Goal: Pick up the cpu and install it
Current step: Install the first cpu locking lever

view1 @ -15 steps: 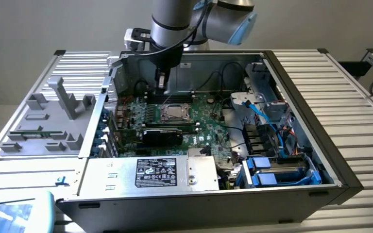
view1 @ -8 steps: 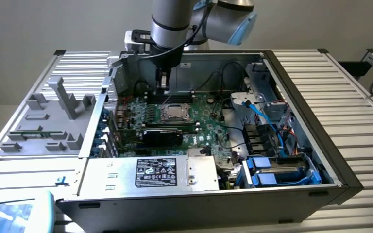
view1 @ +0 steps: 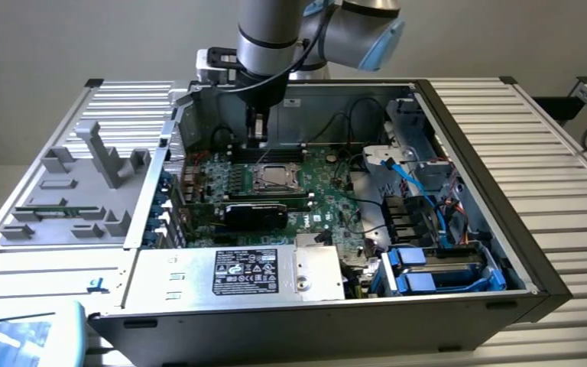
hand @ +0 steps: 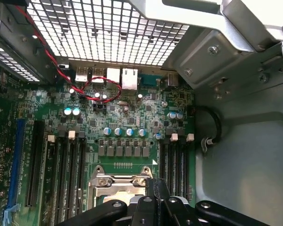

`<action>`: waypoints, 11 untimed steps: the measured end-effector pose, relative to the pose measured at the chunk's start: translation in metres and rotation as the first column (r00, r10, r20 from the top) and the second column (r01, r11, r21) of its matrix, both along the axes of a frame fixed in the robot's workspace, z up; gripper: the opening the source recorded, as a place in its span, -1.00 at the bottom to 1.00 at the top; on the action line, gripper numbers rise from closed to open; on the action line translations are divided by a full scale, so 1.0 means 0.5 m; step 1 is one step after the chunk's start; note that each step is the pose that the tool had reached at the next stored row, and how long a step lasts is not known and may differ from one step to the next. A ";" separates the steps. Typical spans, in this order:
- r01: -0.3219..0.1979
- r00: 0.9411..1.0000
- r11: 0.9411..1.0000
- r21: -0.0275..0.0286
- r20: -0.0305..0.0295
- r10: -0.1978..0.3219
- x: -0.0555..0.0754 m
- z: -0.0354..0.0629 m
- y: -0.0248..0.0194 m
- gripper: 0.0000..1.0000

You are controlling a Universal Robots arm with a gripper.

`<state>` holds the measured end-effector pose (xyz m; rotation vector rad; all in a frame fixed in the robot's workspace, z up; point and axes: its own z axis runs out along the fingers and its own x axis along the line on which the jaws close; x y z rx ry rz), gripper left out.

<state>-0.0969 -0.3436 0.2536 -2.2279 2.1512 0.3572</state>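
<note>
Open computer case (view1: 324, 330) on slatted table (view1: 564, 153): jaws closed, near cpu (view1: 270, 178) lying in motherboard socket (hand: 100, 181).

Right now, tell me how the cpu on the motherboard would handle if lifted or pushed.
The cpu looks flat and metal-topped: probably stiff, light. Lying flat in its socket, it likely won't roll or tip. Its shiny top may be slippery.
</note>
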 end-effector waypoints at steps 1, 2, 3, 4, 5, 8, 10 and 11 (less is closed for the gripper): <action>-0.007 1.000 1.000 0.004 0.000 0.007 0.000 0.000 -0.0001 -0.76; -0.016 1.000 1.000 0.009 0.000 0.016 0.000 0.000 0.0000 -0.76; -0.029 1.000 0.999 0.013 0.000 0.029 0.000 0.000 0.0001 -0.76; -0.042 0.999 0.999 0.018 0.000 0.042 0.000 0.000 0.0001 -0.76; -0.052 0.999 0.998 0.024 0.001 0.052 0.000 0.000 -0.0001 -0.76; -0.067 0.998 0.997 0.041 0.006 0.066 0.001 0.000 0.0000 -0.76; -0.067 0.998 0.997 0.041 0.016 0.067 0.001 -0.001 0.0002 -0.76; -0.067 0.998 0.997 0.041 0.021 0.067 0.002 -0.002 0.0009 -0.76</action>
